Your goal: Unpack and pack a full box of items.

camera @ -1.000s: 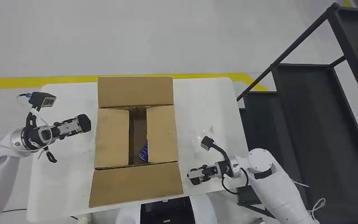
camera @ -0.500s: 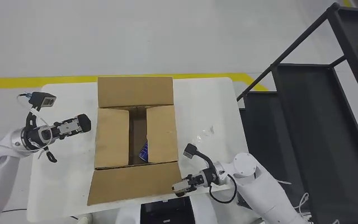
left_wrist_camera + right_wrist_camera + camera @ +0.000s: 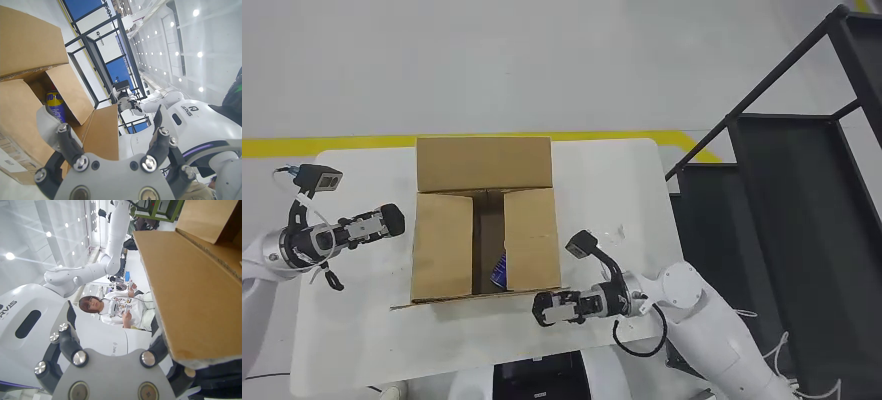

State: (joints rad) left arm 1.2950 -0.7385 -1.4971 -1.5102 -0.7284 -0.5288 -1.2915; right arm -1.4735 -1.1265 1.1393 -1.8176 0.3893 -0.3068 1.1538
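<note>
The cardboard box [image 3: 482,240] stands mid-table with its far flap [image 3: 482,163] laid flat outward and its two side flaps half folded over the opening. A blue and yellow spray can [image 3: 53,106] stands inside, seen as a blue patch [image 3: 500,268] from above. The near flap [image 3: 477,297] is tilted up and seen nearly edge-on. My right gripper [image 3: 547,308] is open at that flap's right corner; the flap [image 3: 189,294] rests over one of its fingers [image 3: 160,349]. My left gripper [image 3: 392,220] is open, just off the box's left side, holding nothing [image 3: 104,125].
A small clear plastic scrap [image 3: 612,238] lies on the white table [image 3: 612,180] right of the box. A black metal shelf rack stands beyond the table's right edge. Bare table lies left of the box and along its right side.
My right arm has swept left along the box's front edge, and the near flap has risen from lying flat outward to nearly upright. The left arm has not moved.
</note>
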